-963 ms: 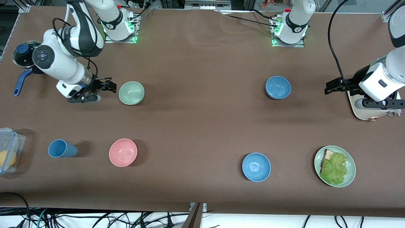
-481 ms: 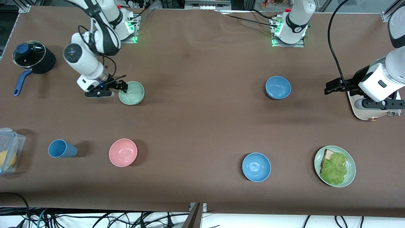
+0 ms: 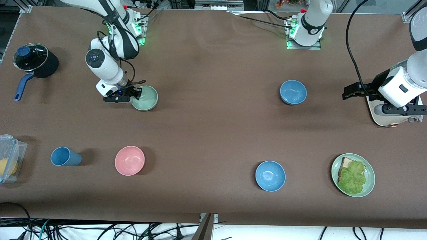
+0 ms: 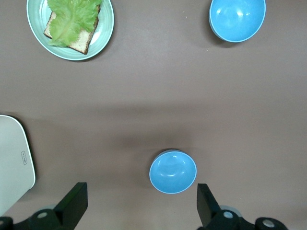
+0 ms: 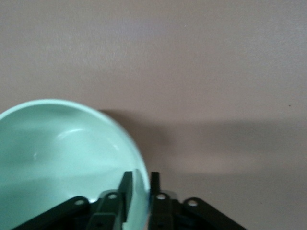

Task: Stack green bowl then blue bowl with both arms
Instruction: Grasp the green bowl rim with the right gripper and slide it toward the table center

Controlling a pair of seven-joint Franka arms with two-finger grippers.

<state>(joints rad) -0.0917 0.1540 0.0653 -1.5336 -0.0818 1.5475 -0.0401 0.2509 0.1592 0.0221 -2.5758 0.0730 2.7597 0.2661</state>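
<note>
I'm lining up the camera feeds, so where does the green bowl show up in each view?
Front view: green bowl, toward the right arm's end, rim pinched by the right tool.
Left wrist view: not in it.
Right wrist view: green bowl, fills the lower corner.
Shared landmark: the right tool on its rim.

I can read no text, brand, number or sign anywhere. The white board (image 4: 14, 160) under my left arm carries a small rectangular mark at about 3 o'clock on its face, too small to make out. The arm bases (image 3: 307, 31) show only green lights, no legible lettering.
</note>
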